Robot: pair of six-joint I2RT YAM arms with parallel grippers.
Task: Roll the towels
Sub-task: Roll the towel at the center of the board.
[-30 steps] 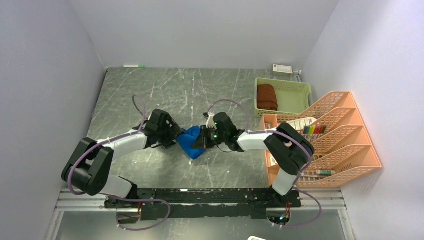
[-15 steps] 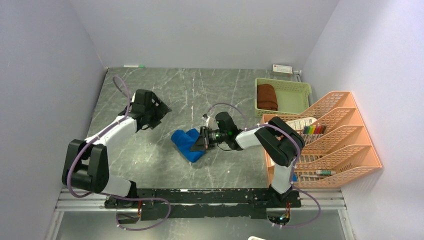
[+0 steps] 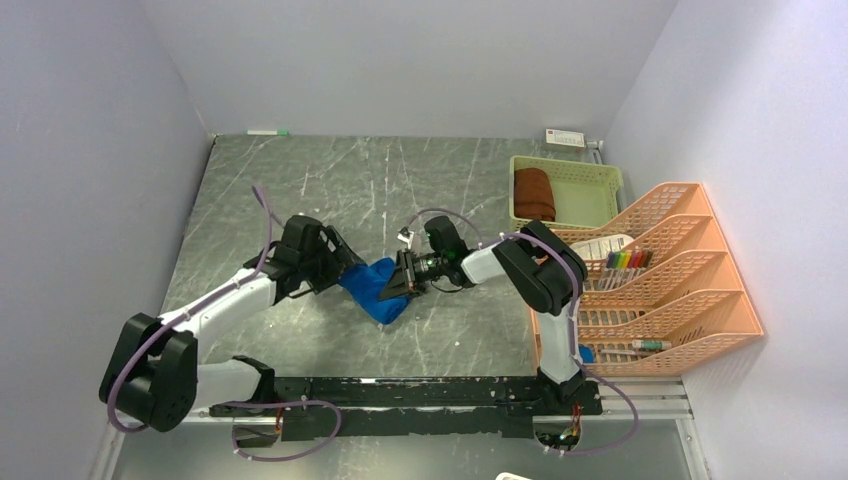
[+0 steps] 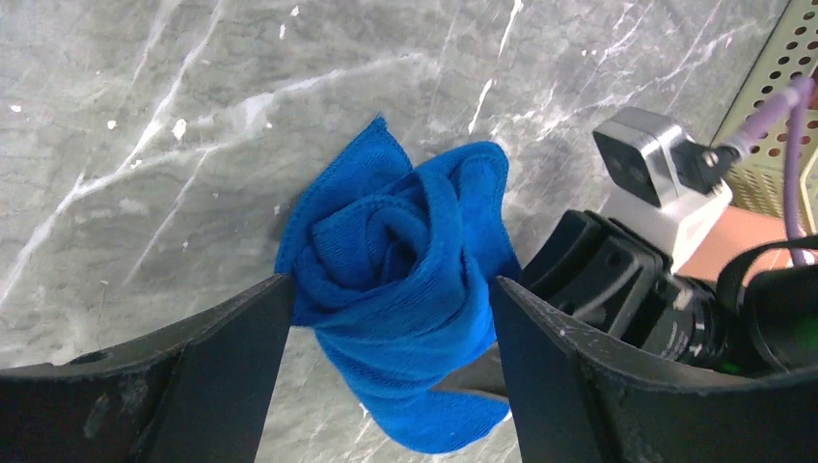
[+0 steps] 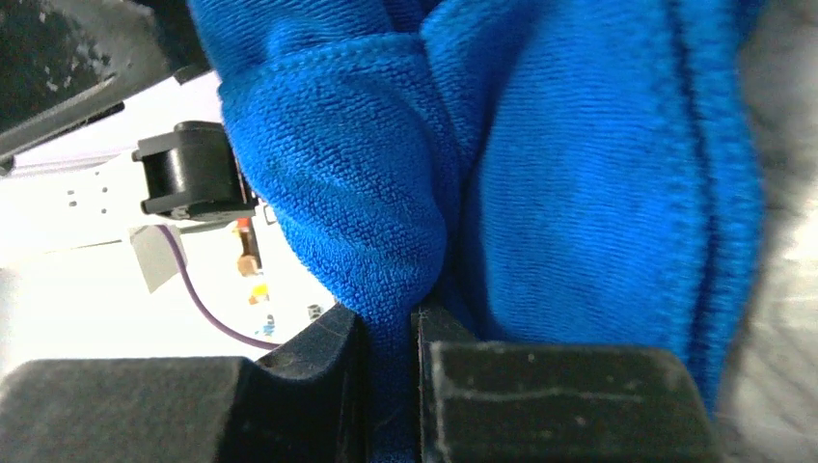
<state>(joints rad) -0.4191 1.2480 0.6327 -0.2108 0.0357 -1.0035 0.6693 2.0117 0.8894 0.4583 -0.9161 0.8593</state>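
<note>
The marble tabletop (image 3: pixel 300 180) is lying open along the far and left sides; the green basket (image 3: pixel 590 200) and orange file rack (image 3: pixel 690 290) are blocking the right edge.

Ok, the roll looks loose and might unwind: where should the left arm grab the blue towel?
Probably across the spiral end of the blue towel, coming from the left arm's side, opposite the right gripper pinching a fold. The left gripper straddles that end with open jaws; closing there should trap the coiled layers.
</note>
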